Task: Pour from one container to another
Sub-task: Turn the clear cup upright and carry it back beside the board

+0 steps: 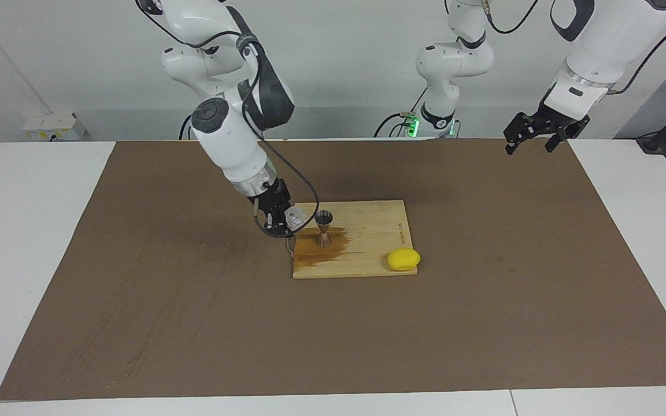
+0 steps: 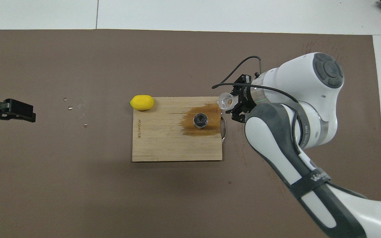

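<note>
Two fingers of the right gripper (image 1: 287,222) clamp the small clear cup (image 1: 296,217), tipped on its side over the wooden board's (image 1: 367,254) edge at the right arm's end. Beside it, the silvery hourglass jigger (image 1: 324,227) stands upright on the board's dark wet stain. Over the table's other end, the left gripper (image 1: 532,136) waits, fingers spread.

Facing view: you look from high across the table toward the robots. Overhead: steeply down. Both share the cutting board (image 1: 351,240) (image 2: 164,142), mid-frame.
</note>
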Motion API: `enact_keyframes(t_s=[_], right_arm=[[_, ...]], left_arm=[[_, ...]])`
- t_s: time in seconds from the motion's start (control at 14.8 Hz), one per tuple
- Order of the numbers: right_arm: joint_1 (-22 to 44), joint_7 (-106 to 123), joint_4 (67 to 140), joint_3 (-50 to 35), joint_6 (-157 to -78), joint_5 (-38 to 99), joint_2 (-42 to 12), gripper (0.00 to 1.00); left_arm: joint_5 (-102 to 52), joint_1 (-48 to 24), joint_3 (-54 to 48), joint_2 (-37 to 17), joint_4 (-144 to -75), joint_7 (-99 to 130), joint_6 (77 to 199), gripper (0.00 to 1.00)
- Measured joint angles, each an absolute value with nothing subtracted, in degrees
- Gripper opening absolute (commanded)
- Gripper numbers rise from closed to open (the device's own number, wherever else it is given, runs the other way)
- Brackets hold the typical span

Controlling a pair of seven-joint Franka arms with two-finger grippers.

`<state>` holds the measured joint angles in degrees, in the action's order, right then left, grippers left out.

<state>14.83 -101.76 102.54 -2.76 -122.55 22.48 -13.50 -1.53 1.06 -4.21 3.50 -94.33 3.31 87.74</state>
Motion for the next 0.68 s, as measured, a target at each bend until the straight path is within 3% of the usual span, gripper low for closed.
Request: enact_keyframes(t_s=[0.68], right_arm=[[-1.05, -77.14, 111.65, -2.6, -119.49, 44.36, -12.36, 0.0]], left_arm=[[-1.53, 1.06, -4.21, 3.51, -94.34, 3.31, 87.73, 1.0]])
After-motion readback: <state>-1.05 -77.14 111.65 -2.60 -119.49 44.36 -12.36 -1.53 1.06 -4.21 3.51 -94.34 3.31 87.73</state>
